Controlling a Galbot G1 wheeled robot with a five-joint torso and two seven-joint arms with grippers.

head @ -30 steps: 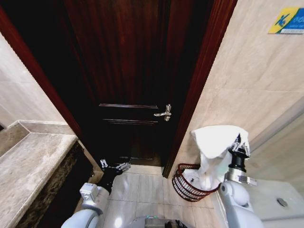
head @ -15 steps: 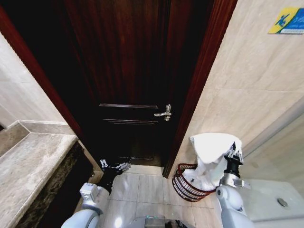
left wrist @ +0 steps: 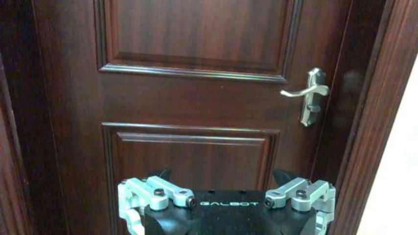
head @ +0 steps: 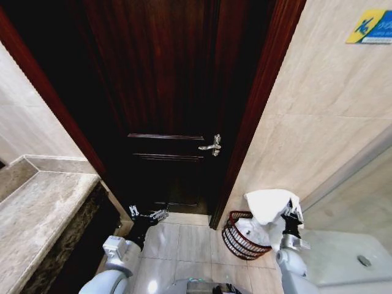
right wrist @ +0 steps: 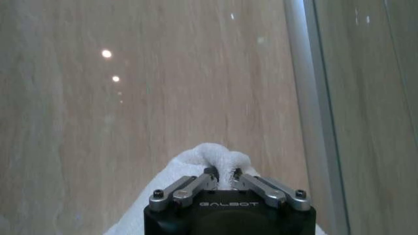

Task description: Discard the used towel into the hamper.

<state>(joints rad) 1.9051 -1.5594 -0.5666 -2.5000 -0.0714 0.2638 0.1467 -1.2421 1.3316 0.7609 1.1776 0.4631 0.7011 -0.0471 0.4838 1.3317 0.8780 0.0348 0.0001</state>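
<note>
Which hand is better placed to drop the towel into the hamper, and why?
The right hand. It is shut on the towel above and to the right of the hamper, with the cloth's lower end hanging inside. The left hand sits open, low by the door, holding nothing.

Right claw [right wrist: 222,172] lowered, fingers pinched closed; left claw [left wrist: 225,188] low, spread wide.
</note>
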